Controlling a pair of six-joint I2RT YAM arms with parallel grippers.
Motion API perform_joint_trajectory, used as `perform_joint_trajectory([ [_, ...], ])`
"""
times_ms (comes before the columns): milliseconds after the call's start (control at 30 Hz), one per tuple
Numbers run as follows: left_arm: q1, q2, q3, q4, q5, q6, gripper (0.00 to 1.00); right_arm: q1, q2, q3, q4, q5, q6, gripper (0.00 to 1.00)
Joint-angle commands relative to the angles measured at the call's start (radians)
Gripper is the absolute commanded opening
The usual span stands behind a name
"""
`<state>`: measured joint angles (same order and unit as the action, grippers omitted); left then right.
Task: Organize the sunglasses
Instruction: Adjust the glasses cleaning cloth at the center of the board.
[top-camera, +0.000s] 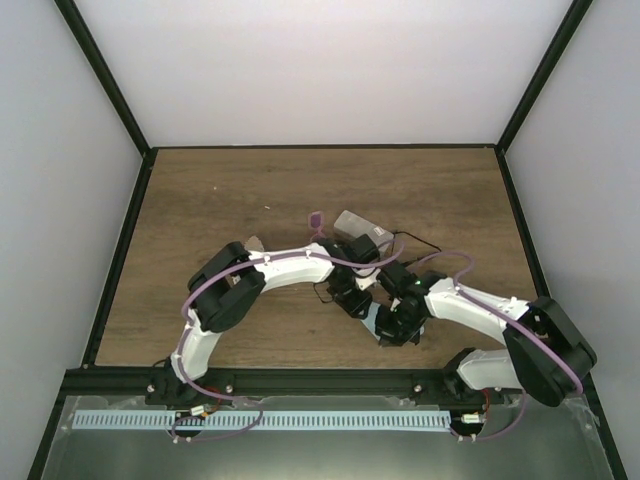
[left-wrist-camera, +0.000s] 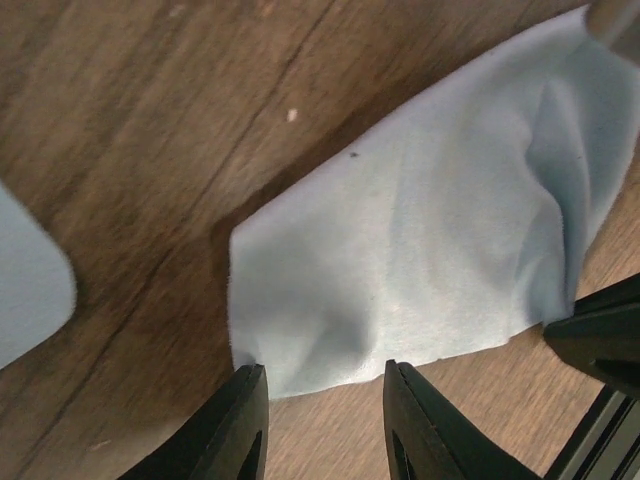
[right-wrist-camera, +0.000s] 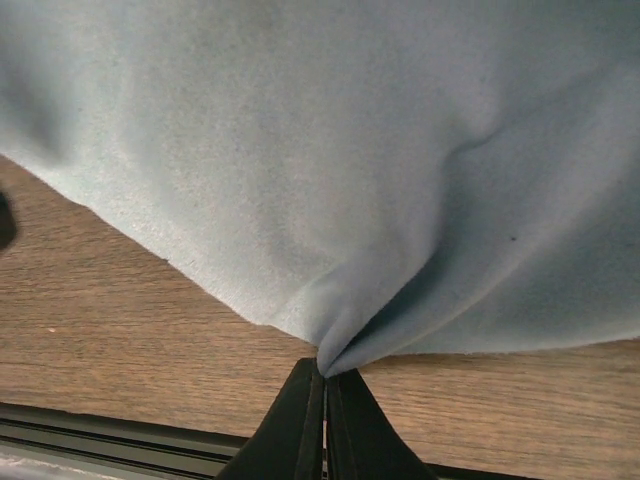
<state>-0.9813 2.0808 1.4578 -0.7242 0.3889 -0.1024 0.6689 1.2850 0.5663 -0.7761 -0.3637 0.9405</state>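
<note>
The cloth is a soft, matte, pale blue sheet with a fine nap. The right wrist view shows the right tool pinched tight on its edge, so the fabric gathers into a pointed fold at the black fingers.

The left wrist view shows the same cloth lying creased on the table, which is brown wood-grain board. The left tool is open to a narrow gap, with its tapered black fingertips at the cloth's near edge and nothing between them. A rounded corner of a second cloth shows at the left of that view.

Only the top view shows the eyewear. The purple sunglasses lie far of both tools, just left of a rounded, translucent grey case. A thin black wire outline, seemingly a cable of the right tool, lies just right of the case.
</note>
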Motion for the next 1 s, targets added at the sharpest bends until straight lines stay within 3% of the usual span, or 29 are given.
perform_joint_trajectory([
  [0,-0.029,0.063,0.035,-0.043,-0.025,0.018,0.32,-0.006,0.011,0.05,0.006,0.003,0.01,0.01],
  [433,-0.015,0.068,0.037,-0.052,-0.095,0.009,0.05,-0.006,-0.003,0.053,-0.007,0.008,0.016,0.01],
  [633,-0.002,0.035,0.039,-0.051,-0.114,0.008,0.04,-0.006,-0.019,0.074,-0.026,0.023,0.017,0.01],
  [967,0.054,-0.077,0.145,-0.109,-0.093,-0.053,0.04,-0.01,-0.038,0.252,-0.116,0.017,-0.038,0.01],
])
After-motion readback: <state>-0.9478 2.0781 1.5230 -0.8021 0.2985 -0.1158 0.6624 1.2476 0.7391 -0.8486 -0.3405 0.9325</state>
